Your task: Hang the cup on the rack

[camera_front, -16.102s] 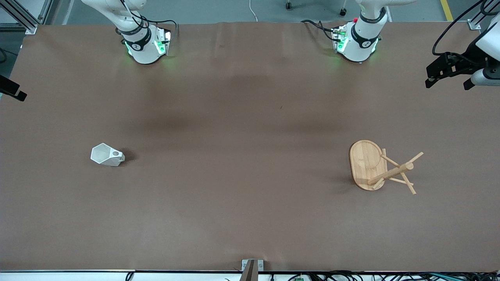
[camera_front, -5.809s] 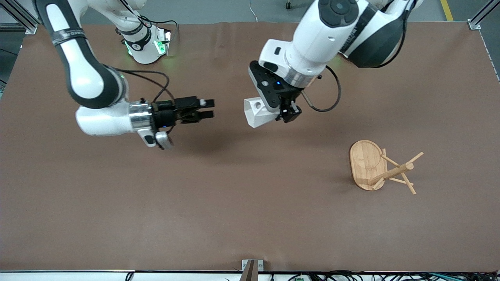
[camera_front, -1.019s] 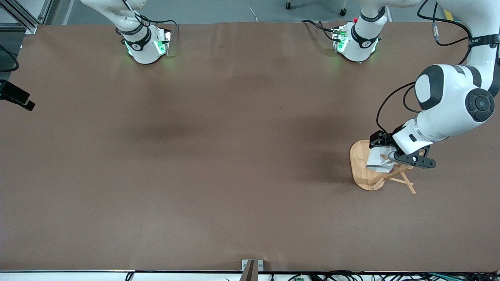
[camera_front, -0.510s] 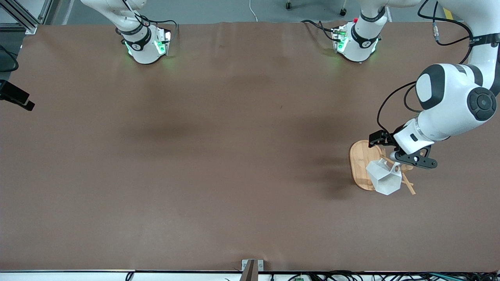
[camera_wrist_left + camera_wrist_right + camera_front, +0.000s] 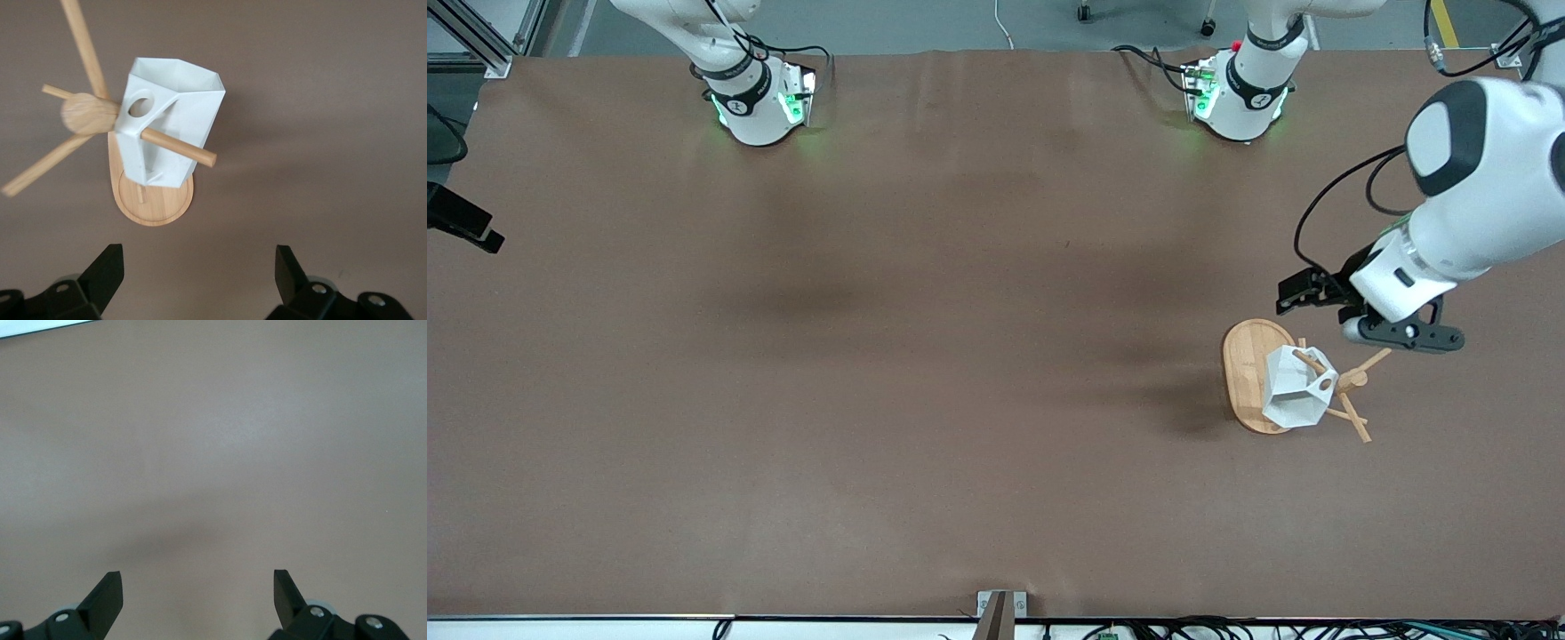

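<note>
The white faceted cup hangs on a peg of the bamboo rack, its handle close against the central post. The left wrist view looks down on the cup, with the peg running out from under its handle above the rack's oval base. My left gripper hovers over the rack, open and holding nothing, well clear of the cup; its fingers stand wide apart. My right gripper waits at the edge of the right arm's end of the table, and it is open over bare table.
The brown table spreads wide around the rack. Both arm bases stand along the edge farthest from the front camera. A small metal bracket sits at the nearest edge.
My left gripper opened and let go of the cup. The cup swung on the peg and settled against the post. The gripper then rose off the rack.
</note>
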